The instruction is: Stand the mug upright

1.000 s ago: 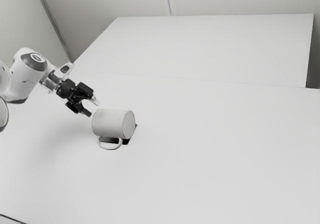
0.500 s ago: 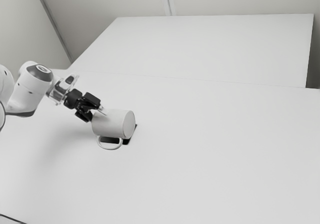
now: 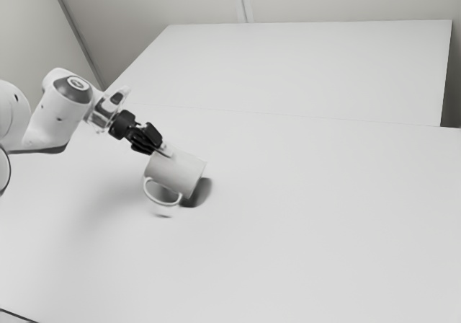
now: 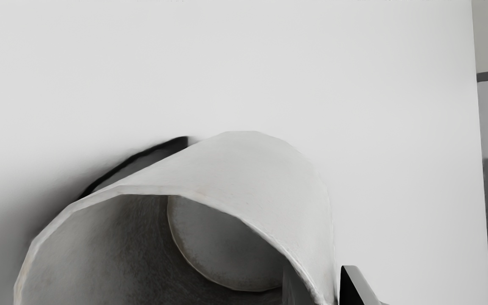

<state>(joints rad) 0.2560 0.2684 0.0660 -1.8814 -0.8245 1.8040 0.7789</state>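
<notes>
The pincer [image 3: 167, 152] clenched the mug [image 3: 175, 173] by its rim [image 4: 146, 189] — long axis aslant, the base [image 3: 196, 182] lower and farthest from the pincer.

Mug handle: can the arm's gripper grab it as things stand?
Probably not. The gripper looks occupied: it is shut on the wall of the tilted mug at the rim, and the handle juts out clear of that grip. It would likely have to let go first.
</notes>
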